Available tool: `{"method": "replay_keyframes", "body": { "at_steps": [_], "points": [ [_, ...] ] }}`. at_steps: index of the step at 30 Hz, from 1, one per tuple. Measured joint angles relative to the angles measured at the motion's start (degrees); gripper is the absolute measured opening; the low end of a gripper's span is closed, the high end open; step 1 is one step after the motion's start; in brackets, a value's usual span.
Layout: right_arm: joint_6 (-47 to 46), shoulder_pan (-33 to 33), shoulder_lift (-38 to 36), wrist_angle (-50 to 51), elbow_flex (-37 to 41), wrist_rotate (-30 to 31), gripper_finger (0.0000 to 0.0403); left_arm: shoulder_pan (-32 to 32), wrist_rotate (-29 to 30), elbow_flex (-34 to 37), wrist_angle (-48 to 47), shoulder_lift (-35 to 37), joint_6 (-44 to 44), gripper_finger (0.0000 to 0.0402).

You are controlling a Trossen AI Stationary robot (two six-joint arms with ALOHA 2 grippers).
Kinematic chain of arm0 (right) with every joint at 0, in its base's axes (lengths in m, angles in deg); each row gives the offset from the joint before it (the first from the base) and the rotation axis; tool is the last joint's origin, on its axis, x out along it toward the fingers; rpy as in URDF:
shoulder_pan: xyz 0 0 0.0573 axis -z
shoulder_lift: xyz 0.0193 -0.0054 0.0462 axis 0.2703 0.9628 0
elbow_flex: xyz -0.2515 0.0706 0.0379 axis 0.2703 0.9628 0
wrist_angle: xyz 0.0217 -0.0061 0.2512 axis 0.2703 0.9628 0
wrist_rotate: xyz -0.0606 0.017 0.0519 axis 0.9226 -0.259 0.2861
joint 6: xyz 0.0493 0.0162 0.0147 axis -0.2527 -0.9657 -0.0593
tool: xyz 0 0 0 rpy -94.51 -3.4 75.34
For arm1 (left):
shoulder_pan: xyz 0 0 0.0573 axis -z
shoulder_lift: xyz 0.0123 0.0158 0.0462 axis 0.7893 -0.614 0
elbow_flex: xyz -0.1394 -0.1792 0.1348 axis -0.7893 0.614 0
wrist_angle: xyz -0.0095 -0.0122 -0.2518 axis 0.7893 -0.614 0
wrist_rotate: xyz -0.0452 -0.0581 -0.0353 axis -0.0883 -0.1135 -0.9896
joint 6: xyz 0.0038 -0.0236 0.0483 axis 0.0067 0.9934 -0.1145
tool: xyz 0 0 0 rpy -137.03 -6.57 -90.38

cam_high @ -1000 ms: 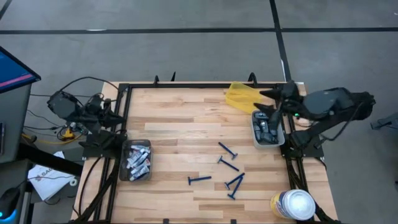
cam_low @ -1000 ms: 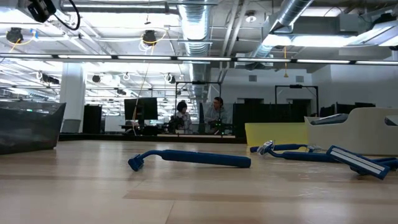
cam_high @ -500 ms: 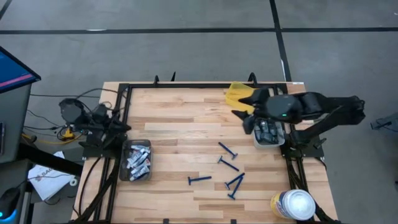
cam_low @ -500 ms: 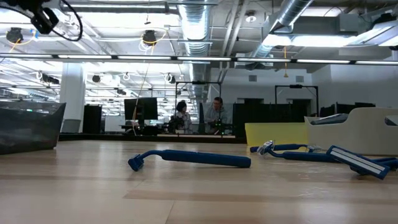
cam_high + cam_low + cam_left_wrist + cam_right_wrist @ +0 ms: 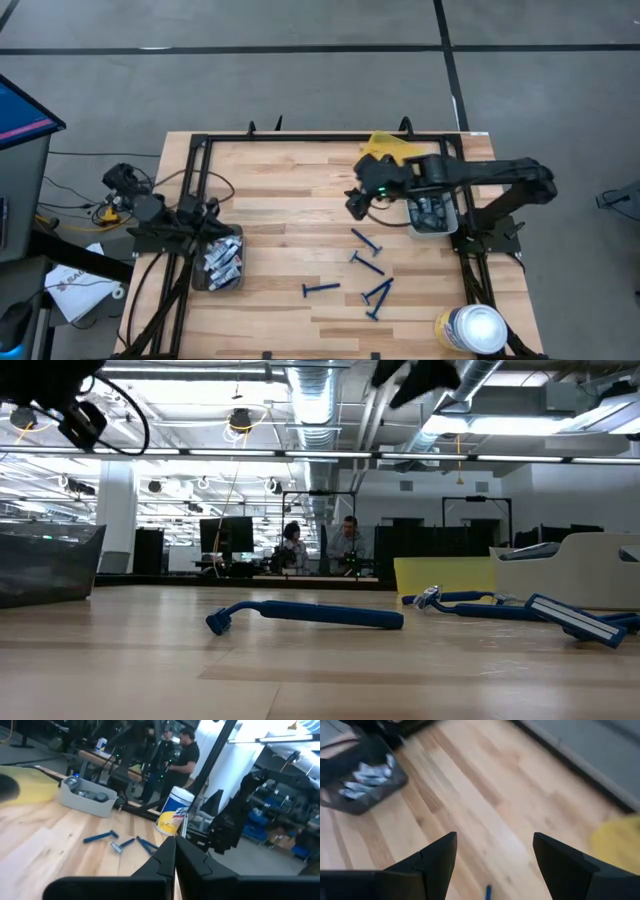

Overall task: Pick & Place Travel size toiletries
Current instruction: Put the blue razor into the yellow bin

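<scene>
Several dark-blue razors [image 5: 366, 262] lie flat on the wooden table, right of centre; the low view shows one razor [image 5: 305, 614] close up. White-and-blue tubes [image 5: 222, 260] fill a dark bin [image 5: 200, 270] at the left edge. Dark grey pods [image 5: 430, 212] sit in a pale tray [image 5: 444, 226] at the right. My right gripper [image 5: 355, 203] hangs open in the air left of the tray, above bare wood beyond the razors [image 5: 492, 865]. My left gripper [image 5: 208, 210] is shut and hovers at the bin's far end [image 5: 175, 851].
A yellow bin stands at the far edge beside the tray. A large white-lidded canister [image 5: 470, 328] stands at the near right corner. A black frame [image 5: 300, 140] rims the table. Bare wood stretches between bin and razors. People stand in the room behind [image 5: 320, 545].
My right gripper has swung from above the pod tray toward the table's left, ending over the bare wood beyond the razors. My left arm has moved from outside the left edge toward the right, to the bin's far end. Nothing on the table has moved.
</scene>
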Motion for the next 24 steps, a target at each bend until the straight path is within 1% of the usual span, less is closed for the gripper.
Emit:
{"method": "replay_keyframes", "body": {
  "at_steps": [5,10,17,20,24],
  "points": [
    [-8.6,1.9,6.3,5.8,0.0,-3.7,0.0254,0.0,-0.1,6.5,10.1,0.0,0.2,0.0],
    [-12.6,1.3,13.4,13.4,0.0,-6.1,0.0254,0.0,-0.3,10.8,15.9,0.0,1.1,0.0],
    [-13.0,-0.1,22.4,19.4,0.0,-12.9,0.0254,0.0,-1.1,10.8,16.8,-0.5,1.0,0.0],
    [-12.4,-0.8,25.6,20.0,0.0,-15.1,0.0254,0.0,-1.2,10.8,16.7,-0.9,1.0,0.0],
    [-10.7,-1.0,28.3,20.3,0.0,-19.5,0.0254,0.0,0.0,10.8,16.8,-1.7,0.8,0.0001]
  ]
}}
